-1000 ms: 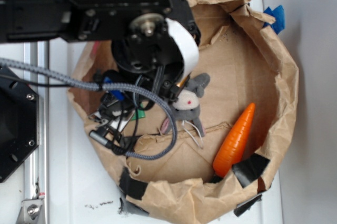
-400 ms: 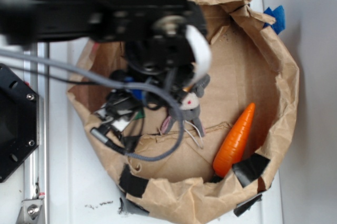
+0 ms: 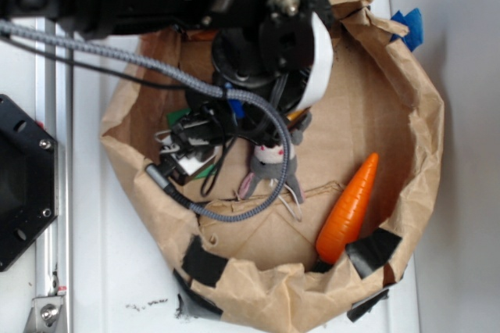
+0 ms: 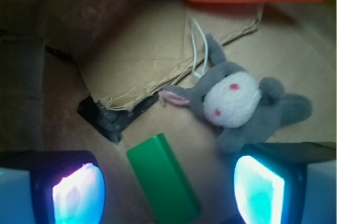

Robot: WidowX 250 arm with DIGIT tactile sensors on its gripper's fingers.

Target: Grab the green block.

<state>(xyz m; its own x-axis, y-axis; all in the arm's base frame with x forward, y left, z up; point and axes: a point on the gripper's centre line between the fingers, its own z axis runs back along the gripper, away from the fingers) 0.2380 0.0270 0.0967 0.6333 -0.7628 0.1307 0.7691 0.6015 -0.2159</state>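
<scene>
Green block (image 4: 164, 178) is lying flat on the paper bag (image 3: 406, 114) floor just left of the grey bunny (image 4: 239, 104), gripper (image 4: 168, 187) hovering wide open over it (nothing grabbed yet), so I'd say drop and close.

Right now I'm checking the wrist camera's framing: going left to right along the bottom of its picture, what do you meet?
Left glowing fingertip pad → flat bright-green rectangular block → right glowing fingertip pad, with the grey plush rabbit above it.
</scene>
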